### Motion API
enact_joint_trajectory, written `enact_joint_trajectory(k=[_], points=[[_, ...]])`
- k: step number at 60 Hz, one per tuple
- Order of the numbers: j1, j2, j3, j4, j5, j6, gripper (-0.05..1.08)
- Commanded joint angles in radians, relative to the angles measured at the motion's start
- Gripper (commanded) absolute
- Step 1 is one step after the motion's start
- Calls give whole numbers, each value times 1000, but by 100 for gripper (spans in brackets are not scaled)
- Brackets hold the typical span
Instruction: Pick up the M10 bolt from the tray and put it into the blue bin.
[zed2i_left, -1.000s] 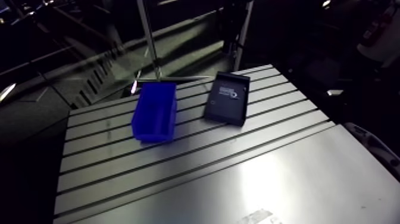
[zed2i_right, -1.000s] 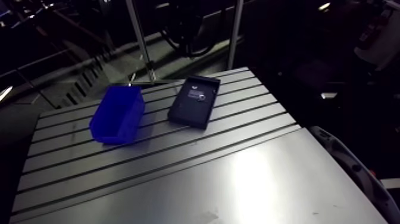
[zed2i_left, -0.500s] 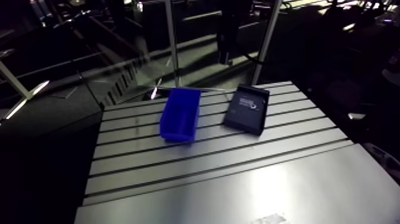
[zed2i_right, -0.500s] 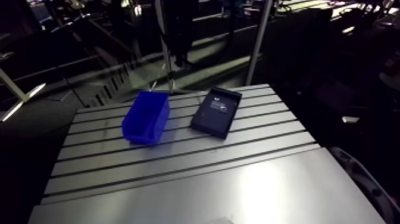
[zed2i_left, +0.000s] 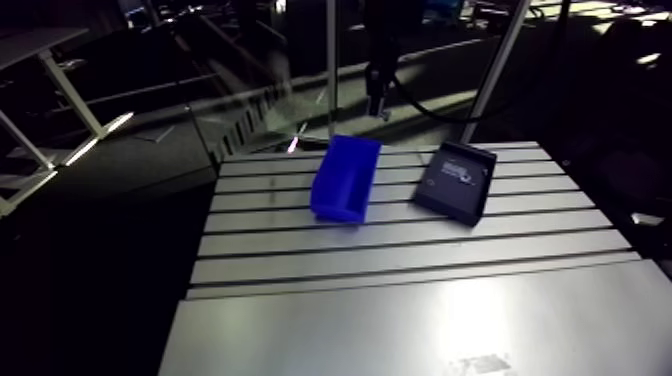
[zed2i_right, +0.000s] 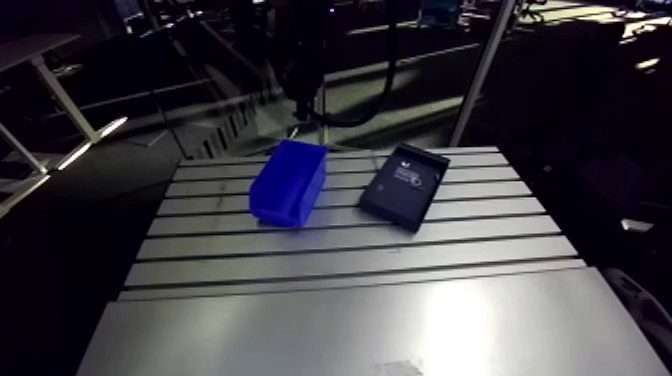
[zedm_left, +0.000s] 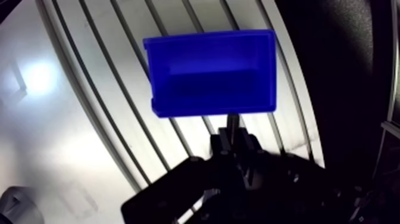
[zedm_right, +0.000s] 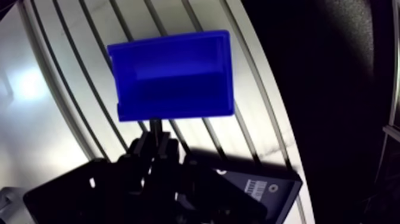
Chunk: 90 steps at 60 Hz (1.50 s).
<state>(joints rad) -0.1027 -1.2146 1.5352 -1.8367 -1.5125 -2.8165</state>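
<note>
Dark stub, judged the M10 bolt (zedm_left: 232, 121), sits clamped between the gripper's (zedm_left: 233, 137) fingers, held high just short of the open-topped blue bin (zedm_left: 211, 71) for a clear drop; black tray (zed2i_left: 450, 195) lies at the bin's 3 o'clock.

no legible text, white label (zedm_right: 260, 189) on black tray (zed2i_right: 392, 207) unreadable

Distant arm view and close, downward wrist view share blue bin (zed2i_left: 345, 178).
</note>
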Motion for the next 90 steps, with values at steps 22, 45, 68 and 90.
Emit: enact_joint_trajectory(k=[22,45,68,90], points=[[56,64,19,-102,-11,41,107],[72,99,81,-191,-50,62,106],[90,141,108,-250,-58,83,106],[95,169,137,-290,-59,85,106]])
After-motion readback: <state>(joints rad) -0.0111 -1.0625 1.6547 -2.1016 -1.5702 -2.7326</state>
